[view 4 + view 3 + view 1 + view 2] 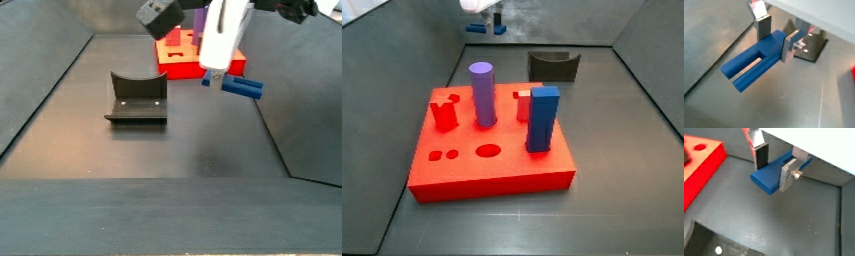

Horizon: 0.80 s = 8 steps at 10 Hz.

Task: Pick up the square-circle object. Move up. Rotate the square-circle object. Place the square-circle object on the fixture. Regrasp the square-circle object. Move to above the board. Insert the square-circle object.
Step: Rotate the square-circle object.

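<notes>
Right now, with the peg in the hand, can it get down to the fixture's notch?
Probably yes. The hand holds the square-circle object above the floor, off to one side of the fixture, whose notch is open, with nothing between them.

White arm, tool (pixel 775 40) with silver plate fingers, dark pads, screw

Pretty plain setup: dark grey matte floor (pixel 201 150), boxed in by grey side walls (pixel 47 60) that lean outward in both side views. Faint pale scuffs (pixel 516 215) and scratches near the front edge in a side view. Soft, even light, just a dull sheen across that metal-looking surface. Thin seams (pixel 643 95) running along where floor meets walls.
</notes>
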Available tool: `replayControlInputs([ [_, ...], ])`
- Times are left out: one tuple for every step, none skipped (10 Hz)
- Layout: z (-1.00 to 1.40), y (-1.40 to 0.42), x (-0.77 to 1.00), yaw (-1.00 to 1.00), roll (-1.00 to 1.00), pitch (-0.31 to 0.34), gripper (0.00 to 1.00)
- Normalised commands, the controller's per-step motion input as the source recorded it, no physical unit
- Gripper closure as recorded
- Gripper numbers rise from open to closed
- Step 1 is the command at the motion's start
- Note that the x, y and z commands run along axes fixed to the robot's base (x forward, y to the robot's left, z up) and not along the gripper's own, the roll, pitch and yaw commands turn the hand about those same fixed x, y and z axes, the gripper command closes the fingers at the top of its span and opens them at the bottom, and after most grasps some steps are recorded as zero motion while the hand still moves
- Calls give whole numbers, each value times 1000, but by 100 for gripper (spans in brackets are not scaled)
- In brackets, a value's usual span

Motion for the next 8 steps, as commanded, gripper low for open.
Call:
replayControlInputs([
  [-16, 13, 10, -1000, 1, -3, 100],
  [-16, 14, 10, -1000, 1, -3, 100],
  [-16, 14, 9, -1000, 1, -3, 100],
  [-16, 14, 9, -1000, 1, -3, 100],
  [-16, 14, 9, -1000, 1, -3, 100],
  [-16, 14, 9, -1000, 1, -4, 100],
  [-16, 15, 9, -1000, 1, -4, 100],
  [-16, 15, 9, -1000, 2, -4, 100],
])
